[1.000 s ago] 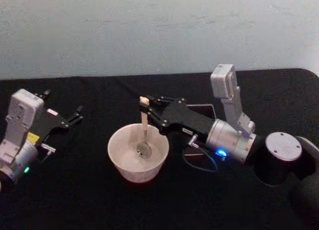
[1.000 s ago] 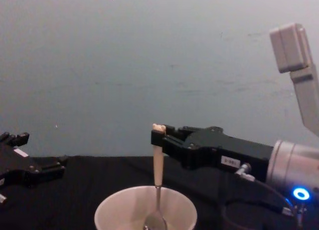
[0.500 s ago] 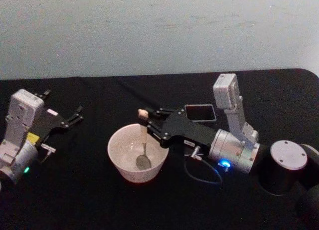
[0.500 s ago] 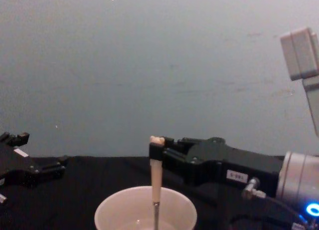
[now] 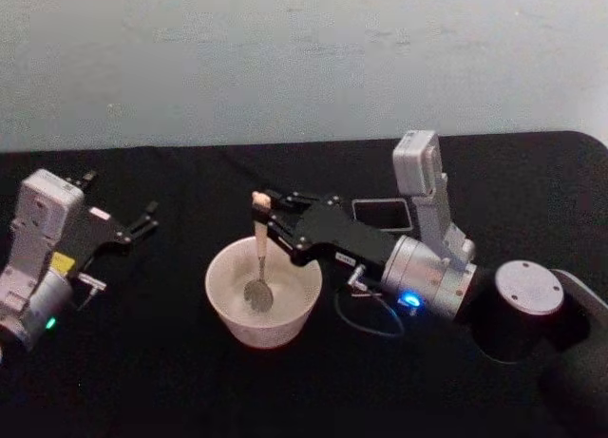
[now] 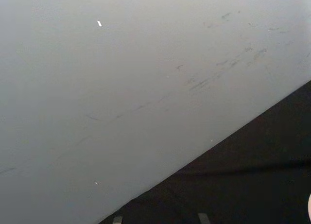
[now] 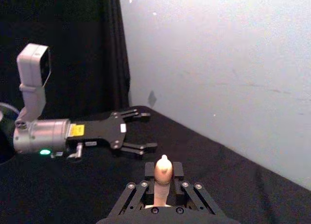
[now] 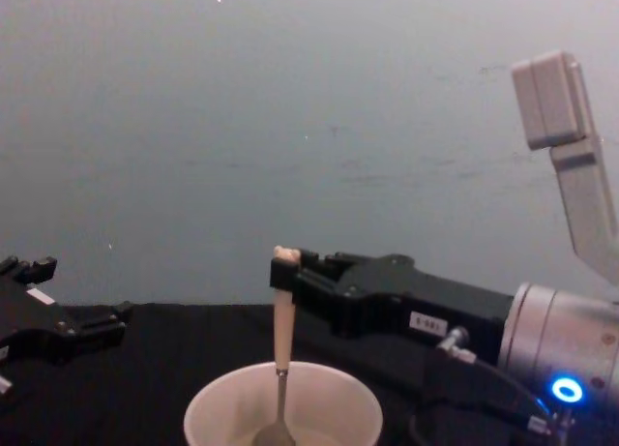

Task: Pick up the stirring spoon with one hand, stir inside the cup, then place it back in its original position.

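Note:
The stirring spoon (image 5: 258, 250) hangs upright in the cup (image 5: 233, 316), its shiny bowl low inside and its beige handle (image 8: 283, 320) rising above the rim. My right gripper (image 5: 262, 218) is shut on the top of that handle, reaching in from the right over the cup (image 8: 218, 403). The right wrist view shows the handle's bear head (image 7: 163, 169) pinched between the fingers. The dark grey square holder (image 5: 379, 213) stands behind the right arm. My left gripper (image 5: 150, 217) rests open at the far left, away from the cup; it also shows as the left gripper (image 7: 143, 131).
A black cloth covers the table (image 5: 142, 381), with a pale wall behind. A thin cable (image 5: 366, 319) loops under the right arm. The right arm's round joint (image 5: 522, 291) sits at the right. Open cloth lies in front of the cup.
The right gripper has shifted left with the spoon, carrying the spoon's bowl to about the middle of the cup. The left arm has not moved.

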